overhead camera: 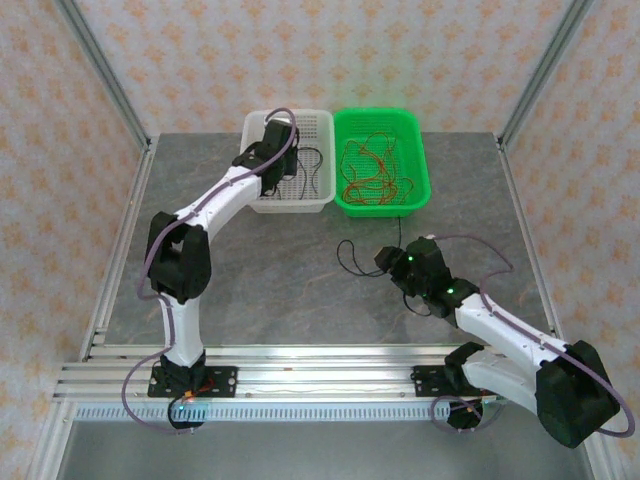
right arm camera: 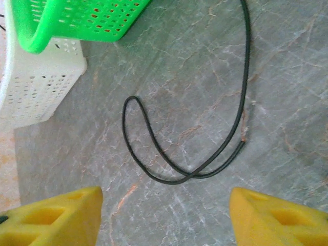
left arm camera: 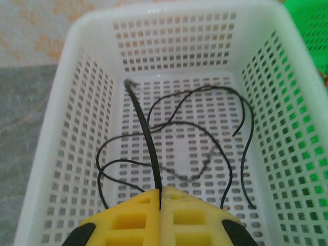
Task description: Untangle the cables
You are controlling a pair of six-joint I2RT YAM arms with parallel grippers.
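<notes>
- Left claw (overhead camera: 278, 140) (left arm camera: 160, 192): upper centre of the top view, over the white basket (overhead camera: 312, 200). Jaws are pressed together, pinching one black cable (left arm camera: 146, 138), which rises from the pads toward the basket's far left corner.
- Loose black strands (left arm camera: 244, 154): lie looped on the white basket's floor, crossing under the pinched cable.
- Green basket (overhead camera: 418, 150): just right of the white one, walls touching.
- Red cables (overhead camera: 372, 170): a tangled heap on the green basket's floor.
- Stray cable (right arm camera: 177, 180): black, lying on the grey table (overhead camera: 300, 290) in the centre of the right wrist view. It is folded into a narrow loop, with one strand running to the upper right edge.
- Right claw (overhead camera: 390, 262) (right arm camera: 164, 210): right of centre in the top view, below the green basket. Jaws are wide apart and grip nothing; the stray cable's loop lies just above the fingertips in the wrist view.
</notes>
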